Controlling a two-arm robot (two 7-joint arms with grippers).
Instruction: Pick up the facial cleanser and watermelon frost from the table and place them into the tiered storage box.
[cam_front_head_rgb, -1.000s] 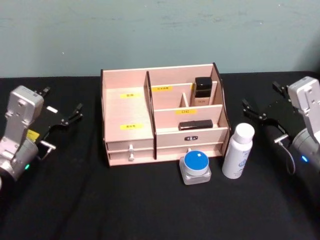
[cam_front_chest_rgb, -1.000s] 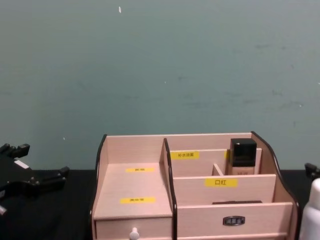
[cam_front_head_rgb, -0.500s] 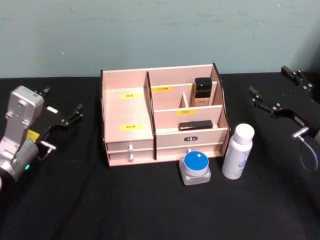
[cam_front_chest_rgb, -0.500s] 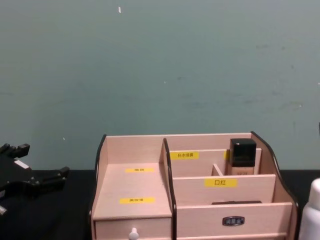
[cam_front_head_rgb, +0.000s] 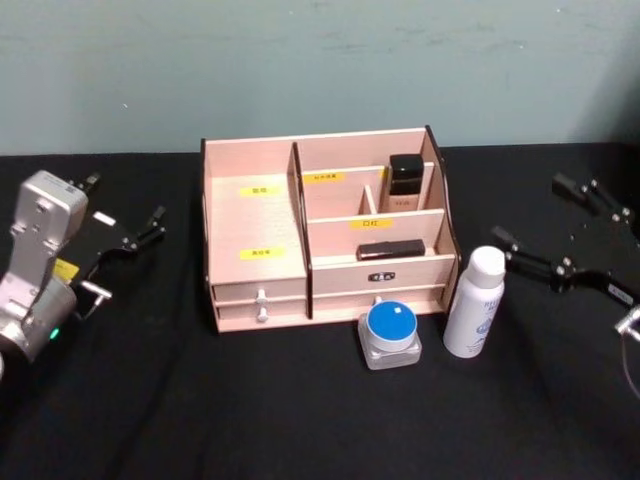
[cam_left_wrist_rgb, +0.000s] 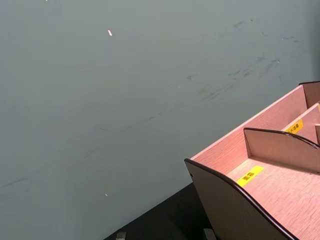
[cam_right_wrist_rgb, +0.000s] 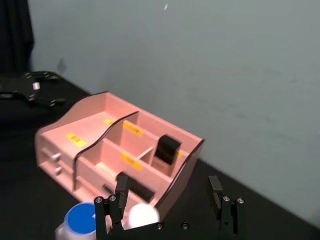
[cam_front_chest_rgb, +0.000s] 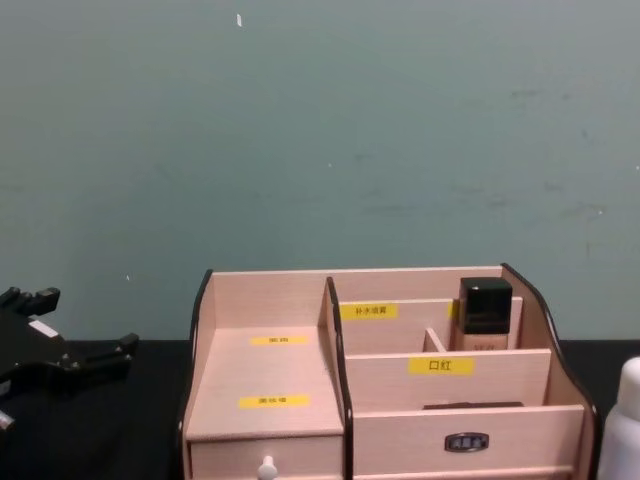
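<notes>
**Inspector:** Location of the task items?

**Onlooker:** The facial cleanser (cam_front_head_rgb: 475, 305), which I take to be the white capped bottle, stands upright on the desk (cam_front_head_rgb: 300, 420), just off the front right corner of the tiered storage box (cam_front_head_rgb: 255, 215). The watermelon frost (cam_front_head_rgb: 391, 335), presumably the squat jar with the blue lid, sits just in front of the box's metal-handled drawer (cam_front_head_rgb: 382, 277), beside the bottle. Neither is in the box yet.

**Inspector:** State of the hands?

**Onlooker:** The right hand (cam_front_head_rgb: 527, 208) has its fingers spread wide and holds nothing. It is well above the desk toward the right edge, with one fingertip near the bottle's cap. The left hand (cam_front_head_rgb: 125, 200) is likewise spread and empty, idle near the left edge.

**Inspector:** Handling assessment?

**Onlooker:** The bottle I judge to be light, rigid plastic with smooth walls. It is tall on a narrow base, so a nudge could tip it. I recommend a grip across the body at mid-height, below the cap.

The jar is low and stable, and possibly heavy for its size if it is glass. Its lid looks slick, so take it by the side walls. There is little room on the drawer side.
</notes>
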